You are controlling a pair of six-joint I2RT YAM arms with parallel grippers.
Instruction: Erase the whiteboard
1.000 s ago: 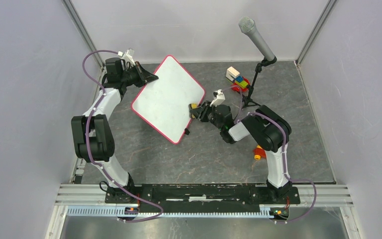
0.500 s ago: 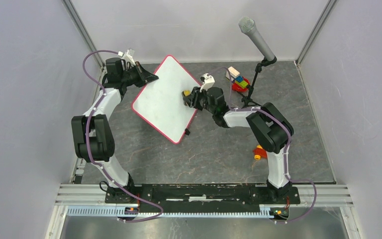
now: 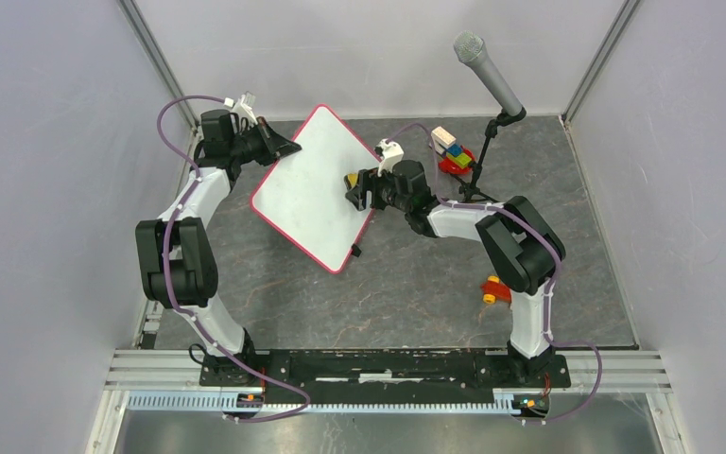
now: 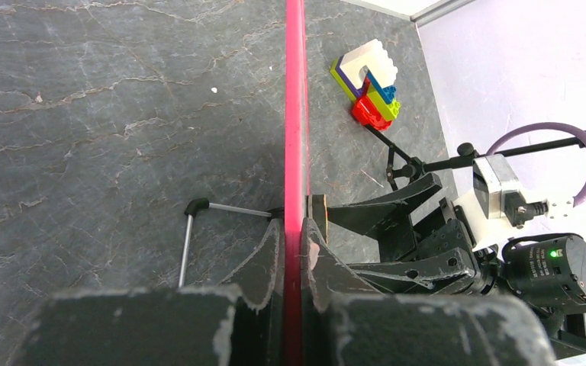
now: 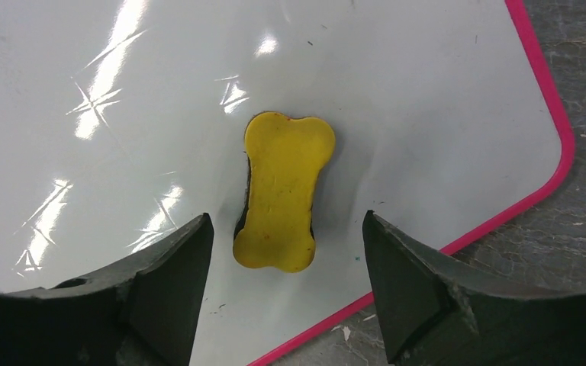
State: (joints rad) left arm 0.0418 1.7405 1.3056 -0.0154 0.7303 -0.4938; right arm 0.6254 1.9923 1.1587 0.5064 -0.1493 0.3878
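Currently the whiteboard [image 3: 307, 194] sits on the desk [image 3: 416, 284], upper centre-left of the top view, turned diamond-wise. The left gripper [image 3: 279, 148] has its fingers clamped on the board's upper-left frame. The right gripper [image 3: 359, 187] has its fingers apart, straddling without touching a yellow bone-shaped eraser [image 5: 284, 191] on the board.

Eraser [image 5: 282, 191] on whiteboard [image 3: 312, 189], toy bricks [image 3: 451, 149] right.

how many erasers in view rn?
1: the yellow bone-shaped eraser sits on the whiteboard, between the open fingers of the right claw. No other visible.
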